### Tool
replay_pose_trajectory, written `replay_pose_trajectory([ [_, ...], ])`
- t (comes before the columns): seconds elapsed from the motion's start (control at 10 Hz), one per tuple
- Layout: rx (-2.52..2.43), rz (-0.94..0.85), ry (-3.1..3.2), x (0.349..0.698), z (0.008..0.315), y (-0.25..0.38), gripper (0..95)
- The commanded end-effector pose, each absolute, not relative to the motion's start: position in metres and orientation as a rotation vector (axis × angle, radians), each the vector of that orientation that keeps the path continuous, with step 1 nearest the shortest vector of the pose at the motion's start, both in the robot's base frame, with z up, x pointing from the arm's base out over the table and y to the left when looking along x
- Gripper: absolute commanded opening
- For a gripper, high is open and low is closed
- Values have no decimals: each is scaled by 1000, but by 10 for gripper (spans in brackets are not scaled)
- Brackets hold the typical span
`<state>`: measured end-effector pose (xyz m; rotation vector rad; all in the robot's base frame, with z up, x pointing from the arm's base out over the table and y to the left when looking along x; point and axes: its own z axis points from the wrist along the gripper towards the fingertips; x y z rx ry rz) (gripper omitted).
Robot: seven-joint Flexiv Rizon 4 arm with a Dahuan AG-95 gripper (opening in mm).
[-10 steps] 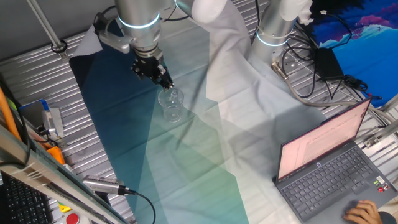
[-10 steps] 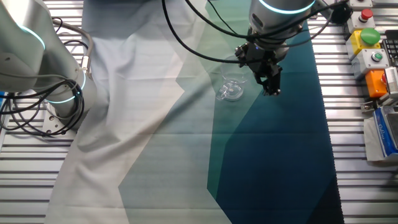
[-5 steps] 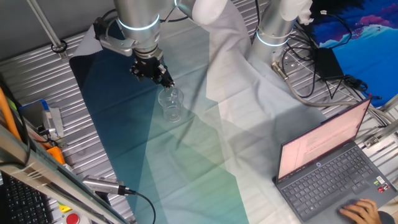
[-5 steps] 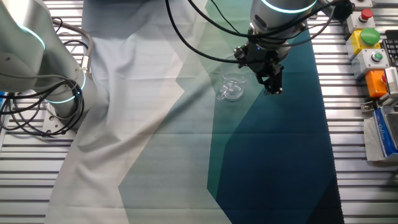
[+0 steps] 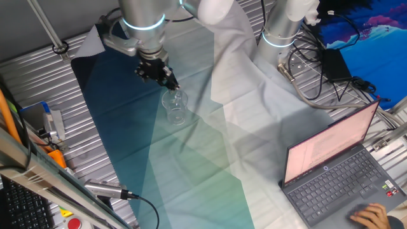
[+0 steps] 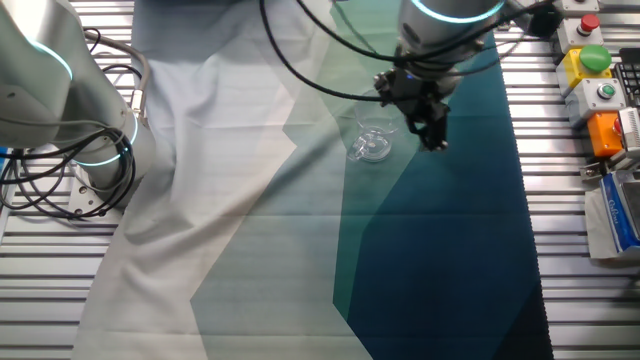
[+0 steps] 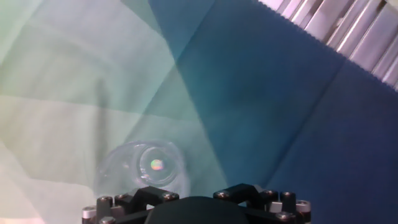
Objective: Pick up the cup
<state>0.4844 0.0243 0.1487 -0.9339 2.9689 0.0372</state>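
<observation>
The cup (image 5: 175, 107) is small and clear and stands upright on the teal part of the cloth. It also shows in the other fixed view (image 6: 372, 143) and at the lower left of the hand view (image 7: 146, 165). My gripper (image 5: 169, 80) hangs just above and beside the cup's rim, over the dark blue cloth (image 6: 470, 230), without touching it. In the other fixed view the gripper (image 6: 435, 138) is right of the cup. In the hand view only the two dark finger bases show at the bottom edge. They stand apart with nothing between them.
A white cloth (image 5: 254, 95) lies bunched past the cup. An open laptop (image 5: 337, 172) with a hand on it is at one corner. A second robot base (image 6: 60, 110) with cables stands at the far side. Button boxes (image 6: 600, 80) sit on the slatted table edge.
The gripper has shifted very slightly towards the cup. The cup has not moved.
</observation>
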Motion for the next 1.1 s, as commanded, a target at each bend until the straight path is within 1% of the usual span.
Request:
replay_pose_trajectory([
  [0.1, -905, 41, 2976, 476, 144, 37, 950],
  [0.4, -902, 40, 2974, 470, 141, 44, 950],
  [1.1, -902, 61, 2938, 470, 126, 49, 950],
])
